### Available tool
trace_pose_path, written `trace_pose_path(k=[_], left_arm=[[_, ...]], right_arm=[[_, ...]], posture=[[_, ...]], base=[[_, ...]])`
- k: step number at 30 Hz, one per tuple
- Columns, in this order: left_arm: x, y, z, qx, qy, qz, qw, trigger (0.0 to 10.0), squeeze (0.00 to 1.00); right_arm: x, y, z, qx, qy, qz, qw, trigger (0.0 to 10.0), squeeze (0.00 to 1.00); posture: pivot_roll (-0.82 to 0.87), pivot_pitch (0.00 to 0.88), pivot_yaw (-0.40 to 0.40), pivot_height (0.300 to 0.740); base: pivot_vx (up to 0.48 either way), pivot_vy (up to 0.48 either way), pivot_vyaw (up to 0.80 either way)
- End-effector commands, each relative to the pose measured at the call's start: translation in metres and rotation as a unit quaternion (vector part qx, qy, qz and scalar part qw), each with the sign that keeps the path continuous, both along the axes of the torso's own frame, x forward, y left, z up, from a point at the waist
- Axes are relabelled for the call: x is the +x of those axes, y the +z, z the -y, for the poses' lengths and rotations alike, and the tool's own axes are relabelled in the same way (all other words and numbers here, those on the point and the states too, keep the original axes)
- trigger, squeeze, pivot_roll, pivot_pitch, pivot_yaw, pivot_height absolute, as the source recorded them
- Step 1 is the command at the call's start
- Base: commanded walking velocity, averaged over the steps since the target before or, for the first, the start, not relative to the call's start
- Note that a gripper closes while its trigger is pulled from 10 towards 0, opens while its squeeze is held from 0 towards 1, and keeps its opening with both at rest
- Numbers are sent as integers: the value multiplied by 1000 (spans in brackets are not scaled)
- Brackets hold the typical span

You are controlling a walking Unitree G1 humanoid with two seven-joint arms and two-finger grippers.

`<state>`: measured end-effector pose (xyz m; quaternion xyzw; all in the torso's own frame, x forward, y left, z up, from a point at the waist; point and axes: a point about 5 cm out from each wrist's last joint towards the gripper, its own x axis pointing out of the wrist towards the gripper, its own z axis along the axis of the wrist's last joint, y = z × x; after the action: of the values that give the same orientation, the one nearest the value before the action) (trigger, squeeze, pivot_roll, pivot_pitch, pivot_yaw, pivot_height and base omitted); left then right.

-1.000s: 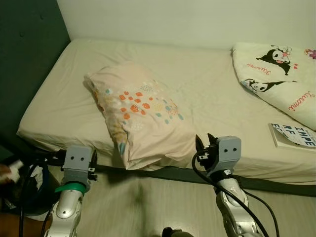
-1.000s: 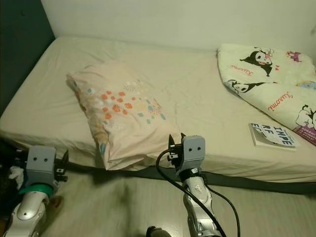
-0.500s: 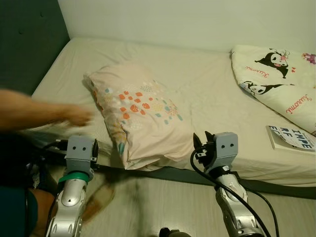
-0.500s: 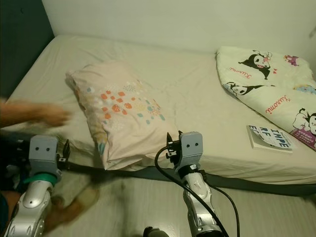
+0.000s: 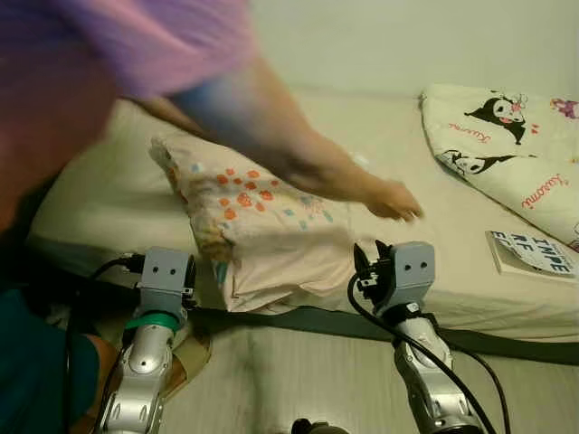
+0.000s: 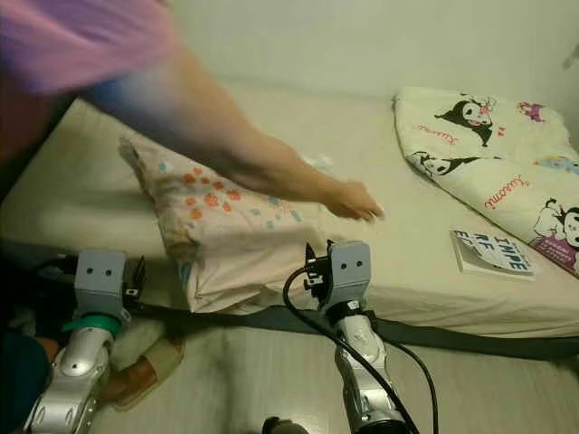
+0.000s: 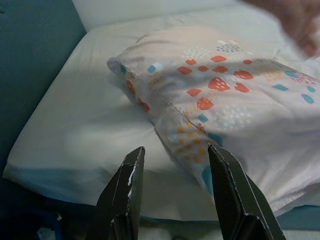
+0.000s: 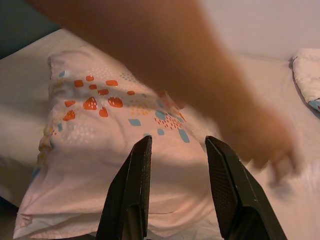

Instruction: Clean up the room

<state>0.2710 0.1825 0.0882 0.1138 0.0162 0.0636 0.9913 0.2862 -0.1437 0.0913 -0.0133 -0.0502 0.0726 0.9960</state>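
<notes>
Hovering w/ both grippers spread and empty at the bed edge: right gripper [image 5: 371, 268] w/ fingers apart, aimed at the pillow [image 5: 262, 221]; left gripper [image 7: 176, 197] likewise parted, pointed at the pillow's near corner, nothing between the black fingers [image 7: 124, 192]. Risk, as a judgement: advancing either arm now could strike the person's hand [image 5: 391, 199], which reaches across the pillow, blurred, so moving fast; pinch hazard if fingers close near that forearm [image 8: 165, 65]. Also possible: snagging loose pillowcase hem rather than the stuffing, so pillow slips or drags off the mattress [image 5: 109, 194] toward the floor; right arm's black cable [image 5: 425, 348] could catch on the bed frame. Materials: pillow soft, puffy, rectangular, pale pink cotton-like case w/ orange and teal spots, overhanging the mattress front edge, lying askew, approx mid-bed. Sheet cream, smooth, lightly creased. Quilt [image 5: 507, 145] bunched at far right, thick, cartoon print. Book [image 5: 534, 251] flat, glossy cover, near front edge beside quilt. Floor pale wood-look.
</notes>
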Motion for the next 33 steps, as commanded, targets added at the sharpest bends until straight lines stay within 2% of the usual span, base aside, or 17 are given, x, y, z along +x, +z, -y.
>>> trace_pose_path(k=[1,16,23,33], left_arm=[[-1,-5,2,-1,-5,-10,1000,10000,0],[-4,-8,3,0,-8,-14,1000,10000,0],[-12,-14,5,2,-38,-34,999,10000,0],[-9,-9,14,-19,-50,-24,998,10000,0]], right_arm=[[-3,-7,3,-5,-4,-17,1000,10000,0],[-6,-11,1,-5,-4,-24,1000,10000,0],[-7,-15,3,-5,-9,-31,999,10000,0],[-6,-14,0,-3,-3,-30,1000,10000,0]], posture=[[-46,43,-6,740],[-44,61,-3,740],[-38,63,5,740],[-29,66,0,740]], base=[[0,0,0],[0,0,0],[0,0,0],[0,0,0]])
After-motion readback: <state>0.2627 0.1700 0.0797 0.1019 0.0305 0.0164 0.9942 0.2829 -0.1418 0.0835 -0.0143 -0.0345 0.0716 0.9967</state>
